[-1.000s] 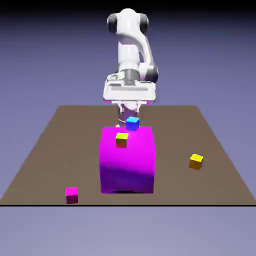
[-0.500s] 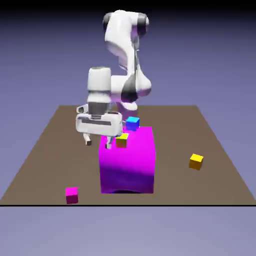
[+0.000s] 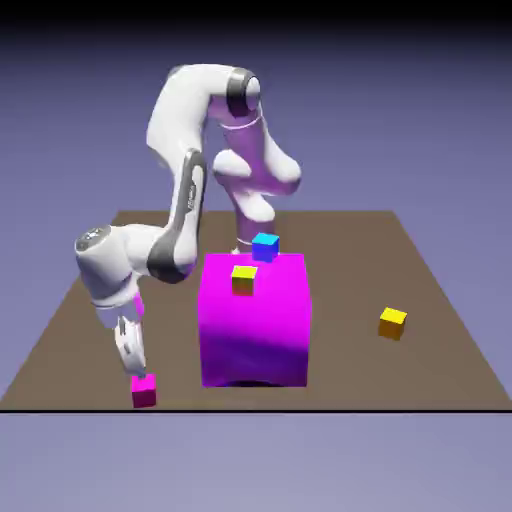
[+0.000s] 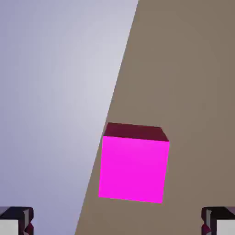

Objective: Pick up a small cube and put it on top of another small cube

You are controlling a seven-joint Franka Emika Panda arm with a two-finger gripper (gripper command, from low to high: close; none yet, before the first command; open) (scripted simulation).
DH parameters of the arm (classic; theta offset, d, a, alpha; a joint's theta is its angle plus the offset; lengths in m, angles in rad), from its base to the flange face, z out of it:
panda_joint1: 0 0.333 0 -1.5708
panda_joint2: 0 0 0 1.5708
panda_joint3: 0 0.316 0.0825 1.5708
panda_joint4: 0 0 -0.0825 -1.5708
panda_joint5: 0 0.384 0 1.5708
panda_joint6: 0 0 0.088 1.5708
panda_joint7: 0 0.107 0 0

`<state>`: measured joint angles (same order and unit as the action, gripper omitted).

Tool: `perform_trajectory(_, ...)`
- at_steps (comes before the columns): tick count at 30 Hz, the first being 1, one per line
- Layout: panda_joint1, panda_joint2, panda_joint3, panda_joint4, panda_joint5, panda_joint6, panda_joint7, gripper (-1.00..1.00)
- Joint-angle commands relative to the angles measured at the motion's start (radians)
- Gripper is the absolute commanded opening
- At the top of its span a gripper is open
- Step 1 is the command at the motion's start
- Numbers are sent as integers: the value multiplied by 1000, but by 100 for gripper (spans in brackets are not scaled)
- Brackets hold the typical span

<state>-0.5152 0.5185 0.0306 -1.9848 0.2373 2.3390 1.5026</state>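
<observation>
My gripper (image 3: 133, 366) hung spread wide just above the small magenta cube (image 4: 134, 164) at the desk (image 3: 420, 300) front edge. The yellow-topped cube (image 3: 244, 279) sat on the big magenta block (image 3: 254, 325). Nothing carried writing; my fingertips (image 4: 16, 220) were cropped.

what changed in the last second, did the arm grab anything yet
The arm swung from above the big magenta block toward the exterior view's left and came down over the small pink cube. The gripper has its jaws open around it, nothing grasped. All cubes stayed where they were.
</observation>
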Motion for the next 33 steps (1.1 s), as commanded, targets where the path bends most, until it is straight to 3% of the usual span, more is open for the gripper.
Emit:
perform_trajectory(1, 2, 36, 4, 1, 5, 35, -5, 0)
perform_trajectory(4, 6, 134, 16, 4, 20, 131, -18, 0)
perform_trajectory(5, 6, 134, 16, 4, 20, 131, -18, -100)
perform_trajectory(10, 11, -5, 4, 2, -2, -7, -3, -100)
perform_trajectory(23, 482, -231, 307, -61, -142, -188, -168, -100)
perform_trajectory(33, 678, -336, 665, -343, -296, -90, -321, -100)
